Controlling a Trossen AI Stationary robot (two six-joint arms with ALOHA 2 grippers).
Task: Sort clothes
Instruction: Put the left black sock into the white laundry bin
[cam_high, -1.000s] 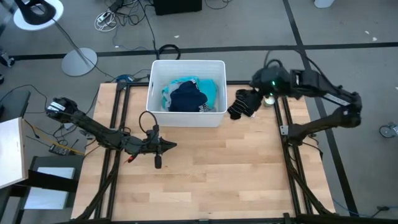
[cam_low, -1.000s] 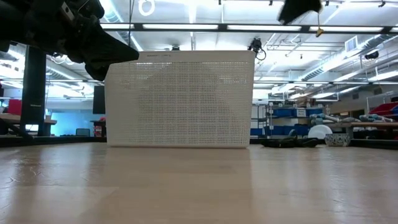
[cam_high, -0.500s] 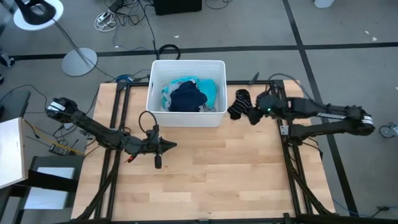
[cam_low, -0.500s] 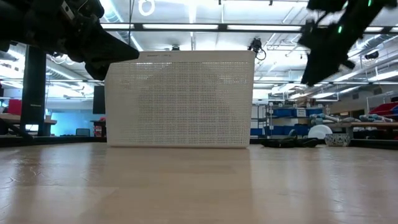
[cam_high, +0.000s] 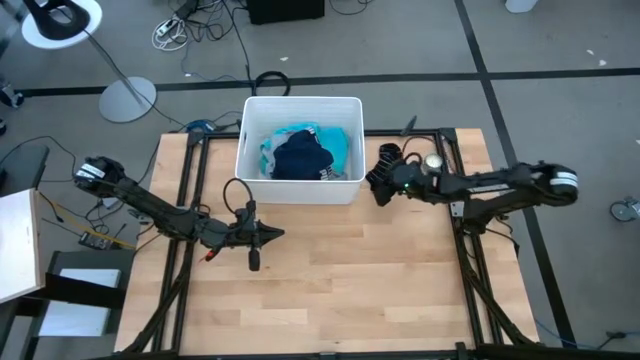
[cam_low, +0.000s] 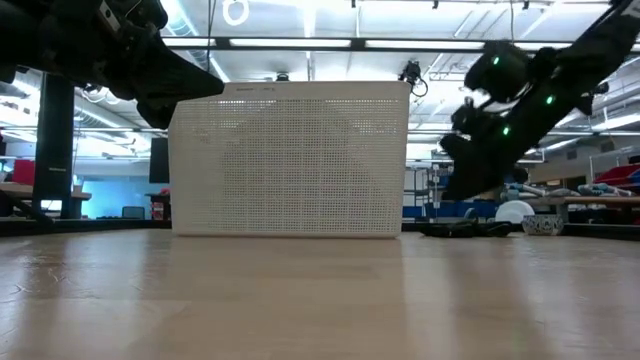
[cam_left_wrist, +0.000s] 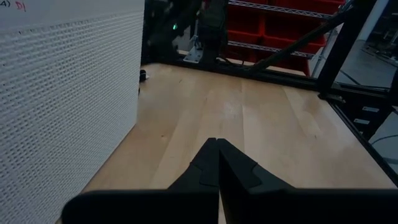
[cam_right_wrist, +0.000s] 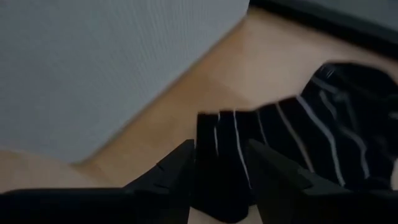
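A white bin (cam_high: 300, 190) stands at the table's far middle and holds a teal shirt (cam_high: 340, 148) with a dark navy garment (cam_high: 300, 158) on top. Dark socks with thin white stripes (cam_high: 386, 160) lie on the table just right of the bin. My right gripper (cam_high: 380, 188) is open and low over them; in the right wrist view its fingers (cam_right_wrist: 177, 168) stand on either side of one sock's end (cam_right_wrist: 224, 146). My left gripper (cam_high: 275, 235) is shut and empty, hovering in front of the bin. No grey shirt is in view. My right gripper's open fingers stand on either side of the striped sock's end (cam_right_wrist: 217, 134), coming slanted downward from the table's right. The sock lies flat on the table. I cannot tell whether the fingers touch it.
The bin's perforated wall (cam_left_wrist: 62, 93) is close beside my left gripper and just left of the socks (cam_right_wrist: 93, 62). Bare wood (cam_high: 350, 290) stretches across the table's near half. Black frame rails (cam_high: 455, 215) run along both sides.
My right gripper has come down from high over the table's far right corner. It has moved toward the near edge and then left toward the bin, ending low at the socks. The socks stay on the table. My left arm has kept still.
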